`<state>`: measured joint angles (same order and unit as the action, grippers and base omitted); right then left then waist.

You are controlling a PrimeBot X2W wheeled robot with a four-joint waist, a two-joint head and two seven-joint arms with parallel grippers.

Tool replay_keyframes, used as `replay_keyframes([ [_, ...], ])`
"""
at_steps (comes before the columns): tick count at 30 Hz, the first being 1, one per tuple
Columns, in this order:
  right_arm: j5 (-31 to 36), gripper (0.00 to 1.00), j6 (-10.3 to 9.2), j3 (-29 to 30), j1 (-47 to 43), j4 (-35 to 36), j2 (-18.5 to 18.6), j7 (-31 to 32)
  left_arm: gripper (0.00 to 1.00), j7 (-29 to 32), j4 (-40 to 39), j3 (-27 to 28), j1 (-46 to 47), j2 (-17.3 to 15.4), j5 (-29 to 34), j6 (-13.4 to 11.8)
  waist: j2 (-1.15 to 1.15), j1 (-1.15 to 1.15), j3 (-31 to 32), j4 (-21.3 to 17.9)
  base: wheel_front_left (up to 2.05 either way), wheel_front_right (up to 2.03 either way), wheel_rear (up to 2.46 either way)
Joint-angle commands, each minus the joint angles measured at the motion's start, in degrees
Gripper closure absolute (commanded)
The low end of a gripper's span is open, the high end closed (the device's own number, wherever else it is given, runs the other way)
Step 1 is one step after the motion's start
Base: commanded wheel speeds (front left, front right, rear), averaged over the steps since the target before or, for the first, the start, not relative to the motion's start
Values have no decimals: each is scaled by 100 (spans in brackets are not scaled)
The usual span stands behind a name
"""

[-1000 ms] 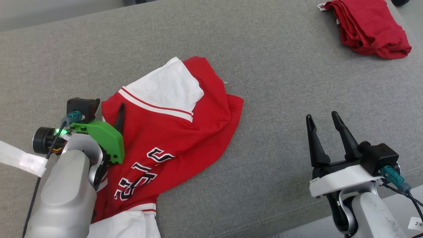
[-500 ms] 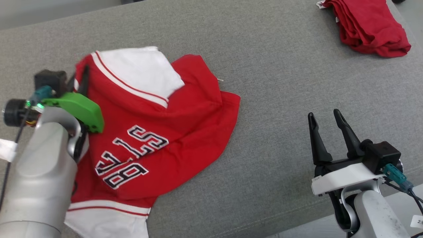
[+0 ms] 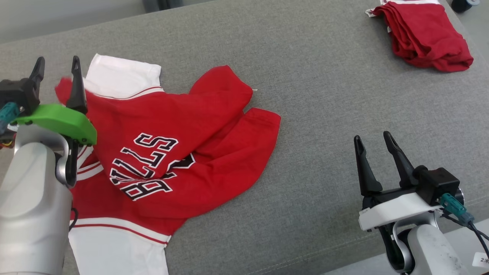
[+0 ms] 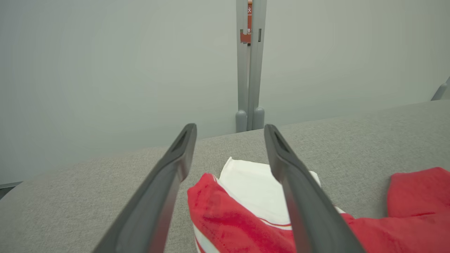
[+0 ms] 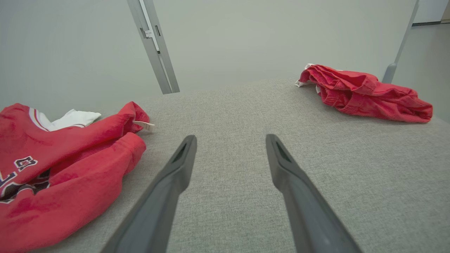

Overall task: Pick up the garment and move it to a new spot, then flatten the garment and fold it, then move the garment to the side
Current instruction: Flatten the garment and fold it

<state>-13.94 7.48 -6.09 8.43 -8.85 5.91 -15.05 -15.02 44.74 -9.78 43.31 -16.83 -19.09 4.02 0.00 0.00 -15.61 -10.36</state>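
The garment [image 3: 160, 152], a red jersey with white sleeves and black-and-white lettering, lies rumpled on the left half of the grey padded table [image 3: 328, 114]. My left gripper [image 3: 57, 70] stands open above the garment's far-left corner, with a red fold and a white sleeve just below its fingers. In the left wrist view that corner of the garment [image 4: 232, 207] lies loose under my open left gripper [image 4: 230, 128]. My right gripper [image 3: 376, 141] hovers open over bare table to the right, well apart from the jersey. The right wrist view has my right gripper [image 5: 230, 138] and the garment [image 5: 59, 168] on its left.
A second red garment [image 3: 424, 36] lies bunched at the table's far right corner, also seen as a crumpled red heap [image 5: 365, 93]. Grey upright posts [image 4: 249, 70] stand behind the table's far edge. The front edge runs near my right arm.
My left gripper, shut on the jersey's edge, pulled it up and to the left, then opened and let go. The jersey now lies more spread out. The right gripper stayed put.
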Motion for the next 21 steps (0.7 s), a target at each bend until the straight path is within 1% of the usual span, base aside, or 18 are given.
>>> replay_keyframes([
  [1,24,0,3,10,-70,-5,-8,-18,0,-16,-242,140,-266,36,-27,-61,0,0,141,92,0,0,0],
  [5,27,0,3,7,-170,-39,23,-18,0,-17,-955,452,-947,153,93,-114,0,0,382,229,0,0,0],
  [10,25,0,3,37,-306,-9,45,-18,0,-9,-1844,744,-1853,450,258,-80,0,0,649,460,0,0,0],
  [16,41,0,3,-3,-413,-23,36,-18,0,-11,-2698,948,-2830,757,423,-15,0,0,862,664,0,0,0],
  [21,36,0,3,22,-495,-60,55,-17,0,-10,-3191,1021,-3534,1031,533,-12,0,0,987,790,0,0,0],
])
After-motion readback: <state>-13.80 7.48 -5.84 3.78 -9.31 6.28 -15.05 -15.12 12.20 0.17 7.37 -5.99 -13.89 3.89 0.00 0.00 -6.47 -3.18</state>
